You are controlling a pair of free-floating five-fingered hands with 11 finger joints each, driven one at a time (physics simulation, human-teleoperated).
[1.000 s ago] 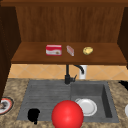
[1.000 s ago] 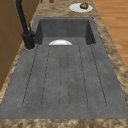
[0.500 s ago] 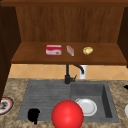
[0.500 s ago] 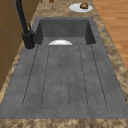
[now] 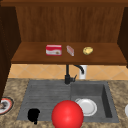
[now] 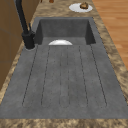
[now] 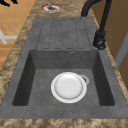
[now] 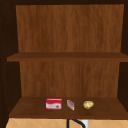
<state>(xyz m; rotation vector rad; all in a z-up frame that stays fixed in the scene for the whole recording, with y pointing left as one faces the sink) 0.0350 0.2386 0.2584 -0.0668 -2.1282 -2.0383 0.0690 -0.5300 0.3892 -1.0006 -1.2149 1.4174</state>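
Over the draining board our left hand (image 5: 33, 115) is hovering, its grip unclear, near the red ball (image 5: 67, 115)

Matt grey ribbed sink (image 5: 45, 92), glossy white plate (image 7: 68, 87), wooden shelf (image 5: 67, 56), speckled stone counter (image 6: 62, 123), smooth red ball (image 5: 67, 115).

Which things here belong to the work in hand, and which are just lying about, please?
In hand: left hand; red ball, nearest it.
Lying about: white plate in the basin; red box, small pink box and yellowish lump on the shelf; red-rimmed plate on the counter.
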